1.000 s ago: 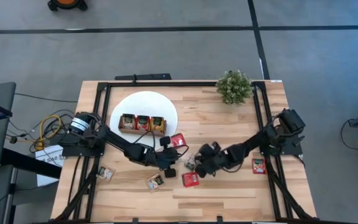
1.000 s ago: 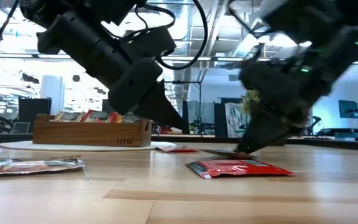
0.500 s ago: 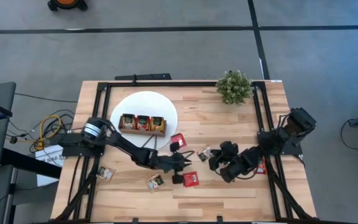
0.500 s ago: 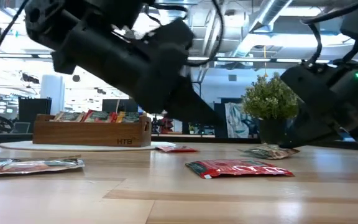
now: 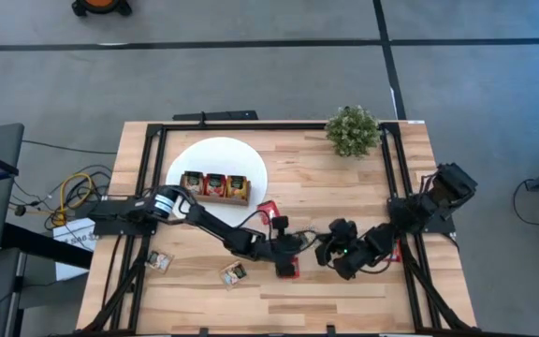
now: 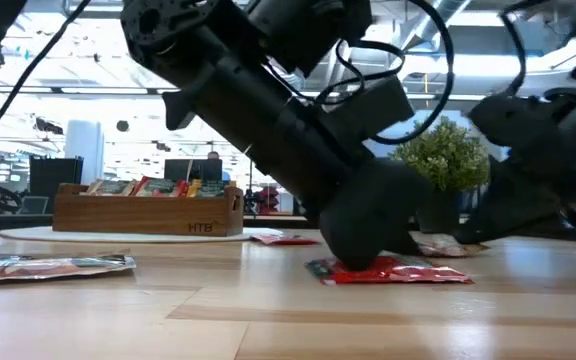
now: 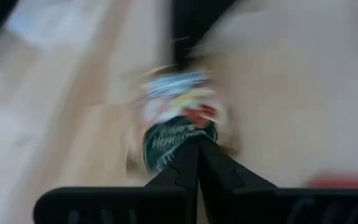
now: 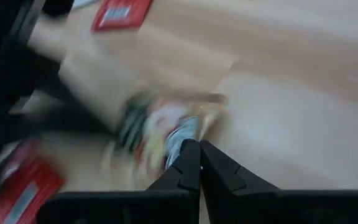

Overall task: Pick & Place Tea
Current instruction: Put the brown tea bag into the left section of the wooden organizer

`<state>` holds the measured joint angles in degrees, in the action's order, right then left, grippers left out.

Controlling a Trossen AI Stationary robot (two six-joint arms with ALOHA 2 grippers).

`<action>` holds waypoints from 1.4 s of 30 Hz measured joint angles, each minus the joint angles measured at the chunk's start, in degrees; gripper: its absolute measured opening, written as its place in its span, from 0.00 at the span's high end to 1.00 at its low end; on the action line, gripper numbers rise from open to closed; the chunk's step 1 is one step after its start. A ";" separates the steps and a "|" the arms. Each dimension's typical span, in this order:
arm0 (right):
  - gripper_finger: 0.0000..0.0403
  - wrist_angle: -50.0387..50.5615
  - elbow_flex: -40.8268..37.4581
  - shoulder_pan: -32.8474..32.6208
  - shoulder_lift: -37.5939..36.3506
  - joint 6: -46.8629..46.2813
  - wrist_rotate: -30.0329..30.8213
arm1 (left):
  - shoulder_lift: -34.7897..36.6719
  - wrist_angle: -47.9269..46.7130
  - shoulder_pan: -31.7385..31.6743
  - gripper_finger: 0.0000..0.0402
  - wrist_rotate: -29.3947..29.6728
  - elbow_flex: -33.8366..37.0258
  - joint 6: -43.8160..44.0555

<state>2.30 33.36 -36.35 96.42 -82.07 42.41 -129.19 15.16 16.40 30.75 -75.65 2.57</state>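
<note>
**Both my end effectors closed at the green-and-white sachet in the middle of the bench**

My left end effector (image 5: 299, 245) is closed, its tips at the green-and-white sachet (image 7: 178, 127), just beside the red sachet (image 5: 287, 270); I cannot tell if it really pinches the edge. My right end effector (image 5: 327, 250) is closed too, its tips touching the same sachet from the other side. To do this step well, I think I must hold one edge firmly and lift slowly. The wrist views show the sachet; from above my arms hide it. The tray (image 5: 214, 186), the other sachets (image 5: 234, 272) and the bench (image 5: 344, 187) show well from above and in the low view.
</note>
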 joint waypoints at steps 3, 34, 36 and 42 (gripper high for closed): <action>1.00 -0.70 0.01 -1.89 -0.02 0.00 -1.12 | 0.48 -0.42 -0.22 1.00 6.68 -0.05 -2.55; 0.50 4.07 -4.93 11.28 -14.48 18.19 -23.16 | 1.38 -1.24 -1.97 1.00 -6.41 -0.04 2.18; 0.51 -0.21 -6.29 13.52 -13.20 19.76 -25.75 | 0.87 -0.93 -2.49 1.00 -6.53 -0.13 2.61; 0.54 -10.24 -6.92 16.36 -8.93 21.38 -29.37 | 0.76 -1.33 -2.80 1.00 -6.09 -0.09 3.49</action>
<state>-7.94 26.45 -19.99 87.49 -60.69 13.04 -128.43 13.83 13.61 24.66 -75.75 6.06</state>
